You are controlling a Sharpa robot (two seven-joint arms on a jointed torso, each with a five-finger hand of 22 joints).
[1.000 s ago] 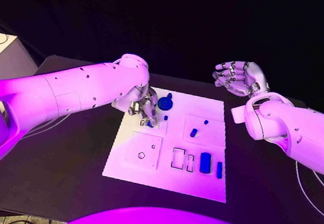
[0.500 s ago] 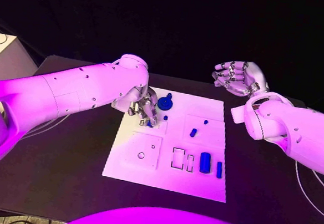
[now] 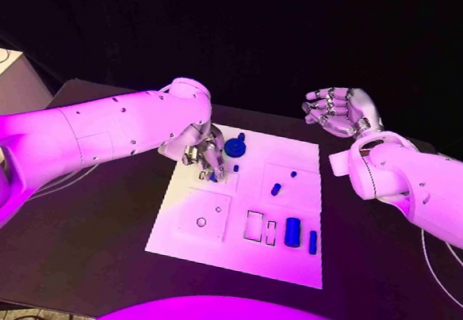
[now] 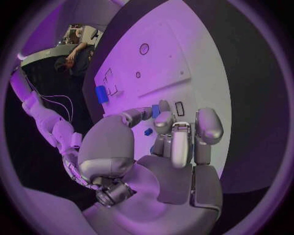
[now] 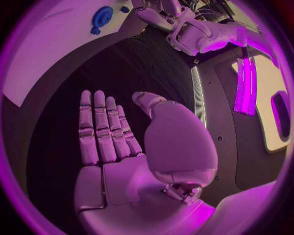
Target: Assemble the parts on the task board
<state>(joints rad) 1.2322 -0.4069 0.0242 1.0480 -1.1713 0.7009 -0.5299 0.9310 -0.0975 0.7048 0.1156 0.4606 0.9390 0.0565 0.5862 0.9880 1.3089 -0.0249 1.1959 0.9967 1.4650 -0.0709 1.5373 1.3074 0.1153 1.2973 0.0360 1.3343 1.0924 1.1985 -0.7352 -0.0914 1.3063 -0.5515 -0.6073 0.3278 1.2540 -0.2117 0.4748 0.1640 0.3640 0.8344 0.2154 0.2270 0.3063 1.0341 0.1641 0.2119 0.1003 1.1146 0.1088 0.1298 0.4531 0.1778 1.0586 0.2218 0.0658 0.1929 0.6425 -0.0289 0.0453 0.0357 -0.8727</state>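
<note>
fingers of your left hand (image 3: 203, 155) curl down onto the task board (image 3: 240, 245) at its far left corner, pinching a small blue part (image 4: 156, 111) there, just beside the round blue piece (image 3: 236, 146). your right hand (image 3: 340, 109) hangs part open and slightly curled, holding nothing, past the board's far right corner, while more blue parts (image 3: 292, 231) lie toward the board's near right.

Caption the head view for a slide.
Left hand works at the task board's far corner beside blue parts; right hand waits part open.
</note>
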